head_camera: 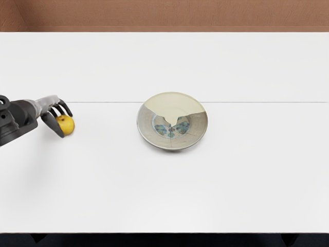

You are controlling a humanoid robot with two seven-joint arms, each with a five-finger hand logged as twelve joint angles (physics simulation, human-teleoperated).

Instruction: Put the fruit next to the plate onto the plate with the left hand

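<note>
The plate [140, 125] sat near the middle of the white table [236, 180]. It was a round, shallow dish, cream across its far part and grey-brown across the rest, with blue marks at its centre. Nothing lay on it.

The fruit [67, 125], small, round and yellow, was well to the left of the plate and about level with the plate's centre, with a wide stretch of bare tabletop between them. Whether it rested on the table or was raised slightly above it could not be told.

The left hand [55, 116] was farther from the plate than the fruit, pressed up against the fruit's far-left side. The fruit therefore showed on the hand's plate-facing side, low against it, with dark parts of the hand overlapping its left edge and top. Whether the hand had closed on the fruit or only sat against it could not be made out.

The left arm [18, 121] ran away from the plate toward the left edge. A thin seam [257, 102] crossed the table beneath the plate's far part.
</note>
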